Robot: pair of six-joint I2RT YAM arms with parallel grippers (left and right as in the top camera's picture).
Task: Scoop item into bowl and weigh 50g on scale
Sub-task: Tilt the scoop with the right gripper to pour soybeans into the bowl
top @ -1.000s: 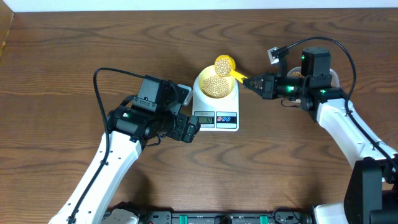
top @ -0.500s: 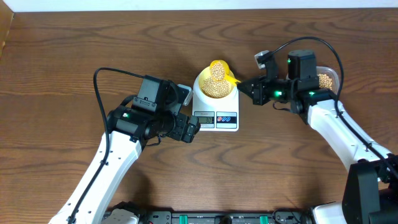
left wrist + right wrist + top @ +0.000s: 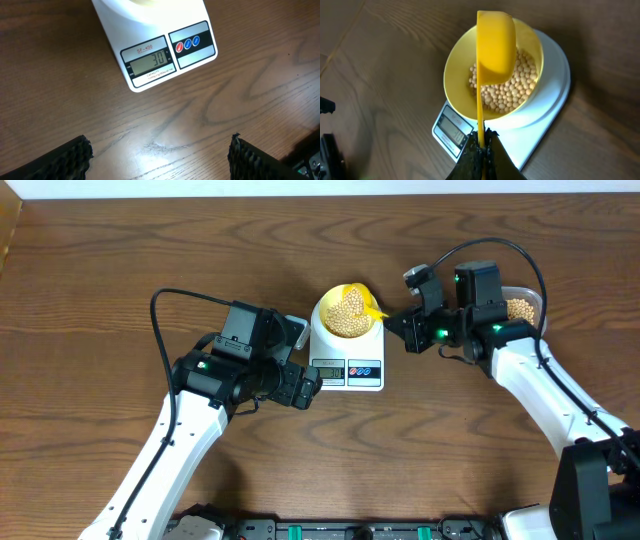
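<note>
The right gripper (image 3: pixel 481 150), clenched on the scoop (image 3: pixel 495 42), had rolled it over since a second earlier; its beans (image 3: pixel 512 87) now lay in the bowl (image 3: pixel 451 70) at the scale (image 3: pixel 120 25) platform's twelve o'clock end — display (image 3: pixel 150 60) at 30, so short; the left gripper (image 3: pixel 160 160), at eight o'clock, gaped empty.

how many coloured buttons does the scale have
3, in a row beside the display on the scale: a red button nearest the display, a blue button in the middle, another blue button at the end. None look hidden.
</note>
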